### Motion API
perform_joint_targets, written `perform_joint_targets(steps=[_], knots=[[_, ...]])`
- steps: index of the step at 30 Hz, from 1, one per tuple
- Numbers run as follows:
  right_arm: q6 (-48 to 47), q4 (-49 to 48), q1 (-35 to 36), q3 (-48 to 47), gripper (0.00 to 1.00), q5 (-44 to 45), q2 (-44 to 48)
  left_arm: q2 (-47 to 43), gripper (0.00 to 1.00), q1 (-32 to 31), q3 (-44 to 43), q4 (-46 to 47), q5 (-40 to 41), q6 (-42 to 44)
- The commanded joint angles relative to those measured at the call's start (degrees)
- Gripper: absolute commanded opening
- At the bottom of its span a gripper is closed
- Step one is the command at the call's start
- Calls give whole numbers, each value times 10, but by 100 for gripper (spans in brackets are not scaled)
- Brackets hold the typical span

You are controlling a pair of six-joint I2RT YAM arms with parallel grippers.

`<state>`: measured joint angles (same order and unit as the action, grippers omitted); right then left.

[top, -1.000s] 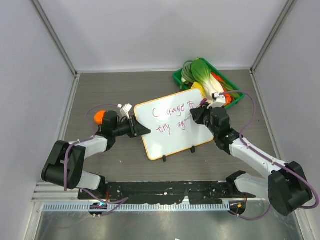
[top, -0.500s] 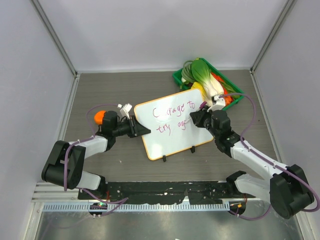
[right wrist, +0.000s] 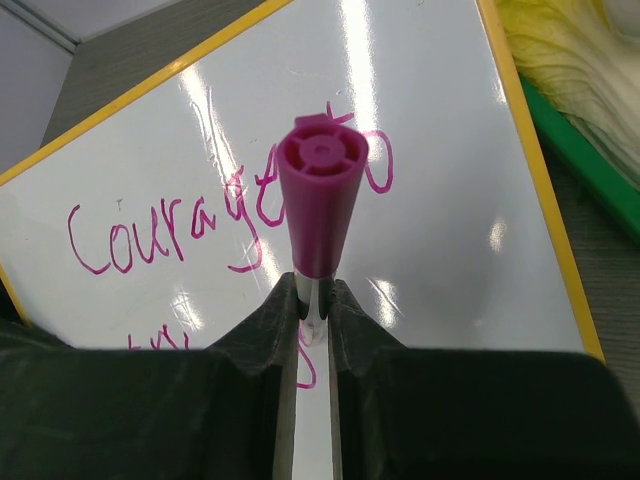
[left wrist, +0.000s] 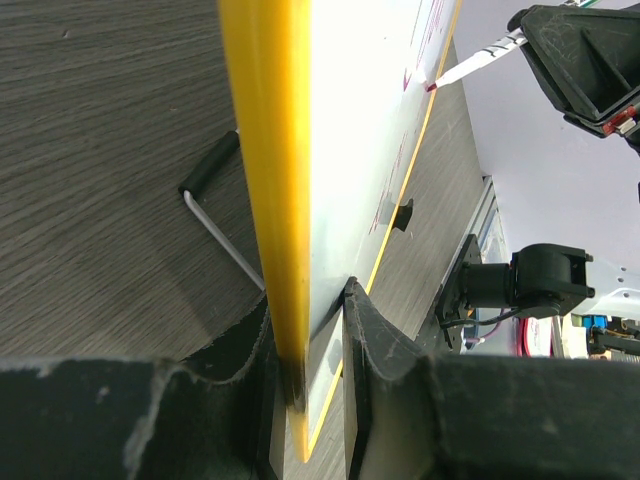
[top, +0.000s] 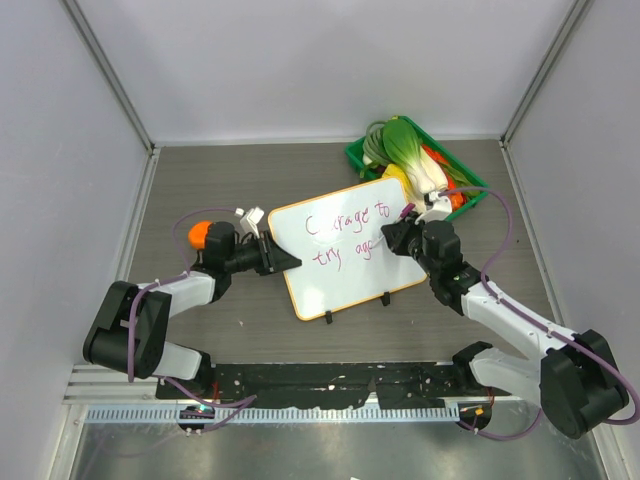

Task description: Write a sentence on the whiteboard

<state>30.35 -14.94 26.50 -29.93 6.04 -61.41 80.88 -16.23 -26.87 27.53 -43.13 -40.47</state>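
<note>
Top external view: the whiteboard (top: 345,265) sits mid-bench (top: 200,180), its left edge pinched in the left hand (top: 284,261). The right hand (top: 392,238), narrow around a purple marker (right wrist: 320,200), meets the sentence (top: 345,235) at its second line's right end. Blank board lies farther right, along the writing's upward slant.

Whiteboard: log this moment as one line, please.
left gripper: shut on whiteboard edge | right gripper: shut on marker, tip on board | sentence: "Courage to", second line begun
</note>
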Motion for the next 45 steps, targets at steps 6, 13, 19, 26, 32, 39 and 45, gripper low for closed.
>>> perform_joint_targets(steps=[6,13,19,26,32,39,45], knots=[[0,-7,0,-28,1,42,-2,20,0,-5,11,-78,112,79],[7,-12,0,-48,1,36,-18,22,0,-5,10,-78,111,79],[3,-11,0,-51,1,31,-27,22,0,-6,11,-78,111,79],[-2,3,-1,-29,1,29,-13,22,0,-4,10,-78,111,79],[-6,10,-1,-10,1,27,-5,23,0,-6,11,-78,110,79],[-12,18,-1,0,0,27,5,22,0,-5,11,-78,110,79],[-15,23,-1,4,1,41,19,24,0,-5,11,-78,110,79]])
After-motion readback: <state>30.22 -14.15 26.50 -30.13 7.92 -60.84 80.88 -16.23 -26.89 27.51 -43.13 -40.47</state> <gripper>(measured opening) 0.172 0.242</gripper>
